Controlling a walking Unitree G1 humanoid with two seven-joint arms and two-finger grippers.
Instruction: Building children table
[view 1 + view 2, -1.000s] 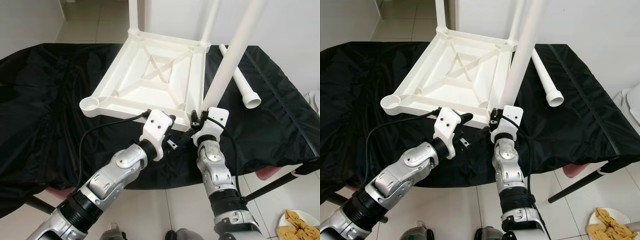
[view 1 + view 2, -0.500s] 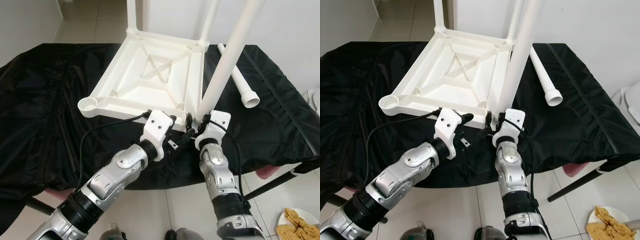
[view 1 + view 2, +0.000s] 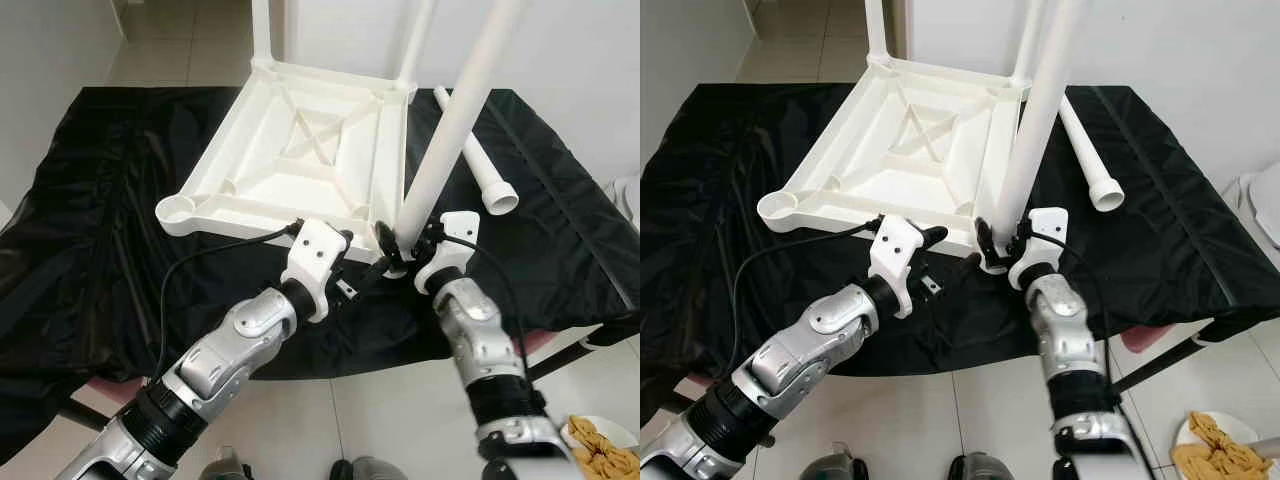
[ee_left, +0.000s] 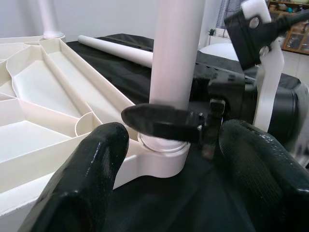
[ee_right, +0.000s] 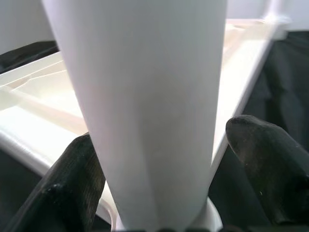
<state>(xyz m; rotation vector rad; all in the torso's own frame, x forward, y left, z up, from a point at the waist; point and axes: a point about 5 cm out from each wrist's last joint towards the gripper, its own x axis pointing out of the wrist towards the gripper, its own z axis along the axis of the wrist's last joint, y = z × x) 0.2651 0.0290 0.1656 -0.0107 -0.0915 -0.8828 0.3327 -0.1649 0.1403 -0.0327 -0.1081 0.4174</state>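
Black cloth covers the bench; on it our inverted tabletop (image 3: 300, 150) exposes its corner sockets. We hold the right gripper (image 3: 398, 245) open around the leg, now in the near socket. Left gripper (image 3: 362, 274) waits beside, fingers spread, unloaded.

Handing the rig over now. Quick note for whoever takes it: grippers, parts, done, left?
Right gripper: jaws around the base of the leg seated in the near right corner socket of the upturned tabletop.
Left gripper: jaws open, just in front of that same corner, holding nothing.
Done: two far-corner legs standing; third in its socket, upright.
Left: near left socket has no leg; spare leg lies on the black cloth, right of the tabletop. Whether the third leg is fully seated cannot be told.
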